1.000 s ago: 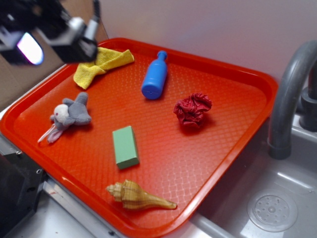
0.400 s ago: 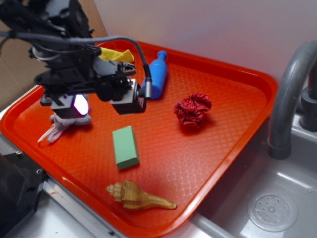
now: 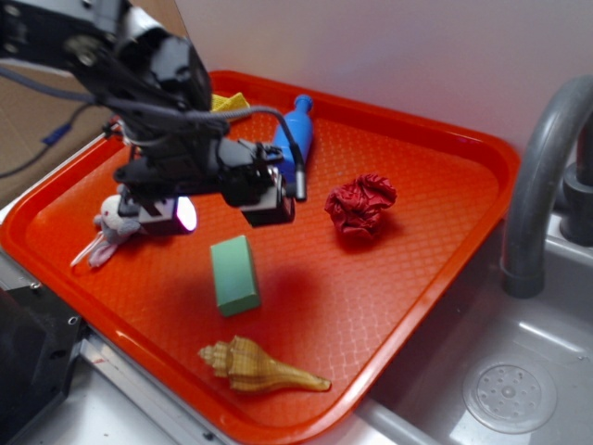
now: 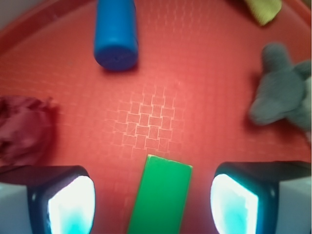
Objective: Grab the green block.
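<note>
The green block lies flat on the red tray, a little left of the tray's middle. My gripper hovers just above and behind it, open. In the wrist view the green block runs lengthwise between the two glowing fingertips, with a gap on each side, so nothing is held. My gripper is nearest the block's far end.
On the tray are a blue bottle, a crumpled red cloth, a grey plush toy, a yellow cloth partly hidden by the arm, and a seashell. A grey faucet and sink stand at the right.
The arm has swung from the tray's far left corner toward its middle and come down. It now stands over the green block. The block has not moved.
</note>
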Available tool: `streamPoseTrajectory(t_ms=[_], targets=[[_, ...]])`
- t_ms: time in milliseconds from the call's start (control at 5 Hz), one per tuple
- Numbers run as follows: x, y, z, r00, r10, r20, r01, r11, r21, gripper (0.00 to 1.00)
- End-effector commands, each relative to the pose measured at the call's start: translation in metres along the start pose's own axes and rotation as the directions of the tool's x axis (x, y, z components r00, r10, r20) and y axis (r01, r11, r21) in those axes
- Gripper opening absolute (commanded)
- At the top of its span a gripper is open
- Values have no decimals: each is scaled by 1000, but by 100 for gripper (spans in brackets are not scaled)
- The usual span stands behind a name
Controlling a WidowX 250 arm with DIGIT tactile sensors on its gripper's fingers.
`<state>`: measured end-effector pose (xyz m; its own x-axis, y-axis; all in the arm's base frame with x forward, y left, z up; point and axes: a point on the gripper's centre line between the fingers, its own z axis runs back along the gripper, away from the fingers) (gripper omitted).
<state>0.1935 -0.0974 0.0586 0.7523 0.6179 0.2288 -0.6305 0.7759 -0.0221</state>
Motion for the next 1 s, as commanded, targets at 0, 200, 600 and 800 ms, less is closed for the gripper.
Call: streamPoseTrajectory(t_ms=[0,200,600,800], targets=[[-6,3,-33,991,32,-132,-35,999,-18,100],[-20,1,-46,983,9,-185,-16,999,-36,100],[-16,2,-43,983,-54,-176,40,996,-82,0],[11,1,-7,958,-258,-128,255,966,-44,0]])
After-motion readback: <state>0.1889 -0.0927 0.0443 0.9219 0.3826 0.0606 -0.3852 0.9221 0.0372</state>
